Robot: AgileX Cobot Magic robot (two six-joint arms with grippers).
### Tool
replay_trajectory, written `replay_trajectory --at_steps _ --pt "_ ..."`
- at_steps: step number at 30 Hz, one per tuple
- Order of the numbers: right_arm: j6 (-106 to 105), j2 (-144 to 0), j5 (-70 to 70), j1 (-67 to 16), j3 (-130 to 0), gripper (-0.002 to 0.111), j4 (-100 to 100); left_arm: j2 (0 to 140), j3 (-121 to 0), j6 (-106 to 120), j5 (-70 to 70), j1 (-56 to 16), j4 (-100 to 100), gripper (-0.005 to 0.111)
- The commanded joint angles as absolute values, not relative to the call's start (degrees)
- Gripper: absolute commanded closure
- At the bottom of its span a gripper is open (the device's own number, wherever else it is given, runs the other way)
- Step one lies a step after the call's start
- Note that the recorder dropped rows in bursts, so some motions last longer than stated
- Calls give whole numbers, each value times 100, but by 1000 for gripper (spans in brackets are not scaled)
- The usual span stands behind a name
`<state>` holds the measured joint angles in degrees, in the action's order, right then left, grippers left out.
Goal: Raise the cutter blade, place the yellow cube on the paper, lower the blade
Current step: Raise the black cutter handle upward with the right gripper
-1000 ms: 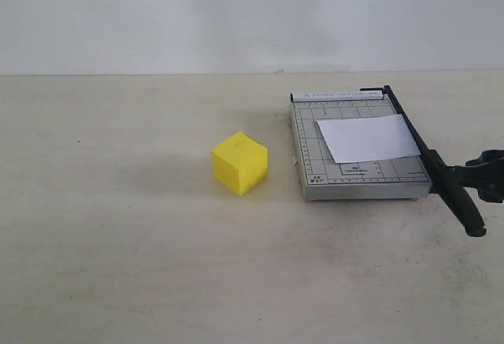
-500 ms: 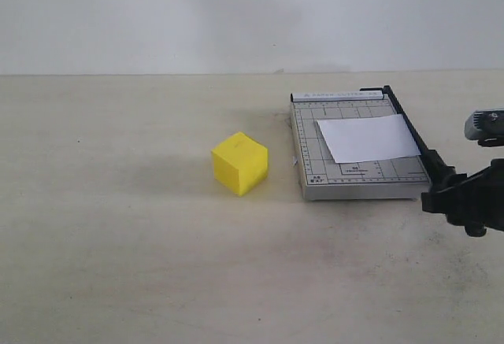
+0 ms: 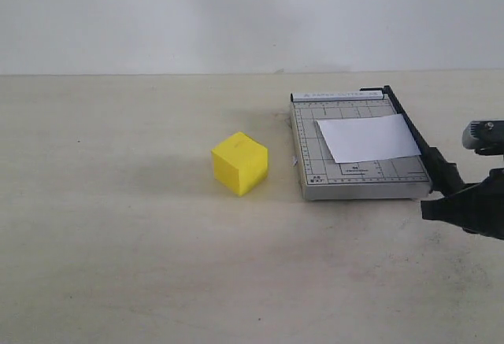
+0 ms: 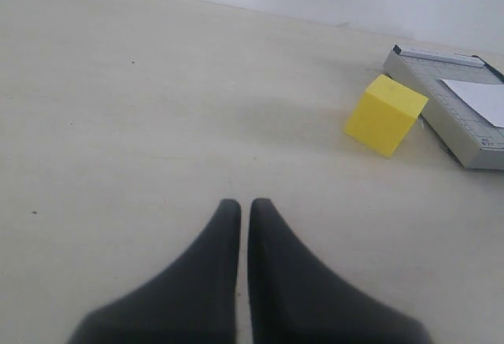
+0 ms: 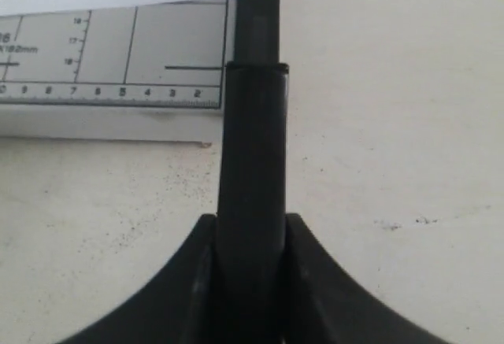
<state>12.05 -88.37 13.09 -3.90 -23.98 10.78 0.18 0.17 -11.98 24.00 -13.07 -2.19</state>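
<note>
At the right edge of the grey board (image 3: 309,143), the blade (image 3: 411,127) lies flat, not yet raised. The right gripper (image 3: 441,206) has its jaws pressed against both sides of the blade's thick black handle (the wrist view shows the handle filling the gap between them), so the first step looks to be only starting. The yellow cube (image 3: 239,163) sits on the table (image 3: 118,242) to the left of the board, near it but not touching. The paper (image 3: 368,138) lies on the board, slightly skewed, with nothing on it. The left gripper (image 4: 242,210) hangs above the table with its jaws nearly together, holding nothing. Left to do, as I judge it: lift the blade, move the cube onto the paper, bring the blade down.
</note>
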Motion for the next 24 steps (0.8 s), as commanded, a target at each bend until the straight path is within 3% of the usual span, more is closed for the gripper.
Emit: replay_trajectory --at_steps 1,10,24 --pt "1089 -8134 1378 -392 -2410 108 1072 0 0 -1233 2361 -1324 -204 102" --pt "960 -6759 1540 -392 -2410 108 1072 0 0 -1233 2361 -1324 -204 102" --pt "960 -6702 1215 -392 -2410 108 1072 0 0 -1233 2361 -1324 -204 102"
